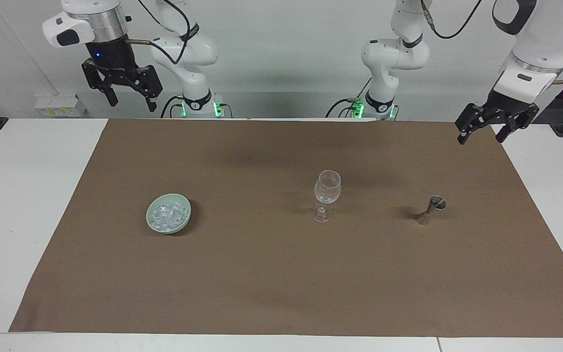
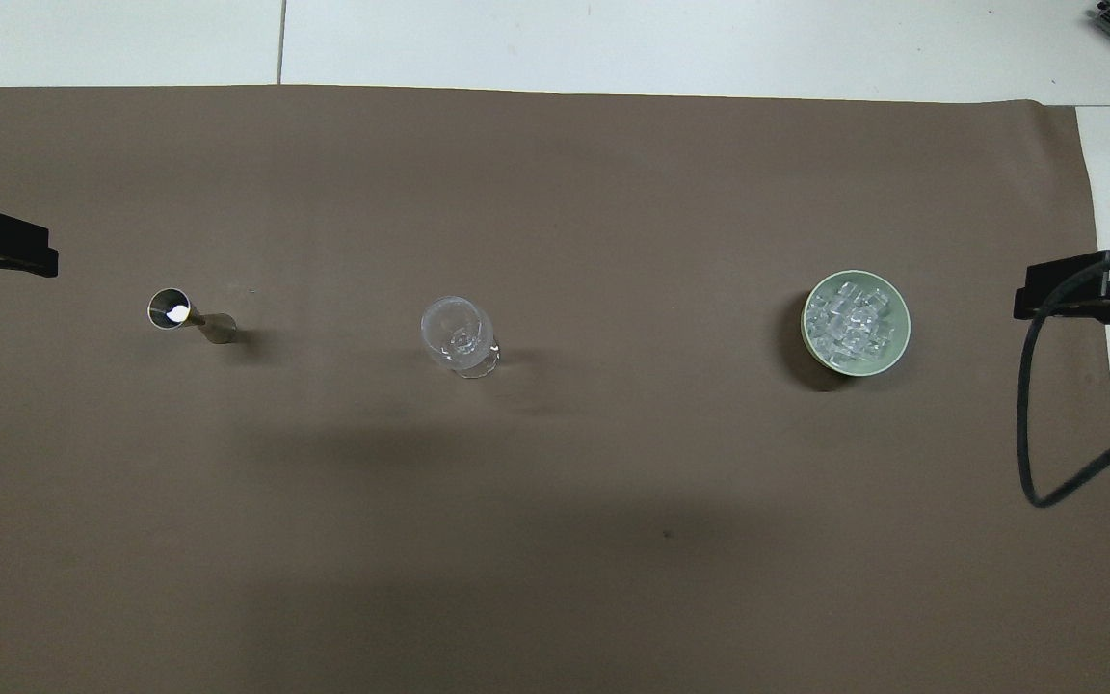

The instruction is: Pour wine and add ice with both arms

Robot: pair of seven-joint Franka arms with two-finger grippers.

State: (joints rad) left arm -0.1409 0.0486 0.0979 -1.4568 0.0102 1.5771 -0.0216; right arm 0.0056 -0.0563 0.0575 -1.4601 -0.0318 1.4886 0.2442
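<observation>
Hanging at the upper left of the facing view, the right gripper (image 1: 129, 100) had its jaws spread and empty; at the upper right the left gripper (image 1: 483, 133) was likewise open, holding nothing. Both arms waited above the table's edge. Lower on the brown mat (image 1: 281, 293) stood a row: a metal jigger (image 1: 432, 210), perhaps filled, a clear wine glass (image 1: 325, 195) mid-frame, and the ice (image 1: 166, 213) heaped in a pale green bowl (image 1: 150, 222).
</observation>
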